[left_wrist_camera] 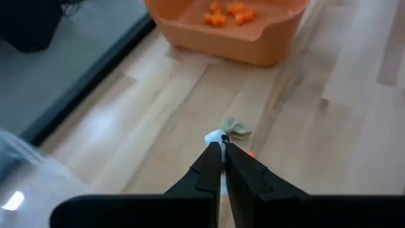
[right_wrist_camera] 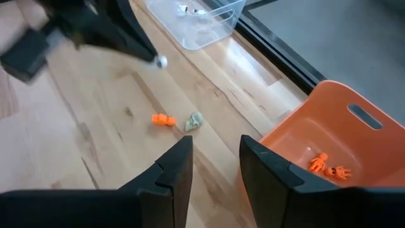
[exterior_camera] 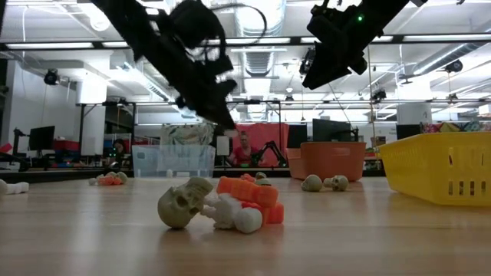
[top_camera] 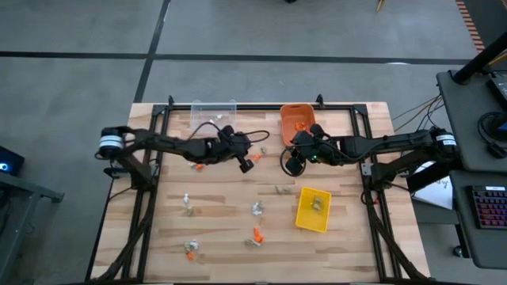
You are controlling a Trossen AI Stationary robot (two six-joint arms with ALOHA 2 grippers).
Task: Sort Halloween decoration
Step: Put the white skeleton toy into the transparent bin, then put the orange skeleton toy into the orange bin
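Left hand [left_wrist_camera: 223, 147] pinches a tiny white trinket [left_wrist_camera: 216, 137] left of the orange bin [top_camera: 296, 121]; right hand [right_wrist_camera: 215, 155] hangs spread beside that bin.

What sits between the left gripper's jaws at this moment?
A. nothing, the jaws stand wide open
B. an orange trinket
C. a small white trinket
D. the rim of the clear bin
C: in the left wrist view the left gripper has its jaws pressed together on a small white trinket at their tips, above the wooden table.
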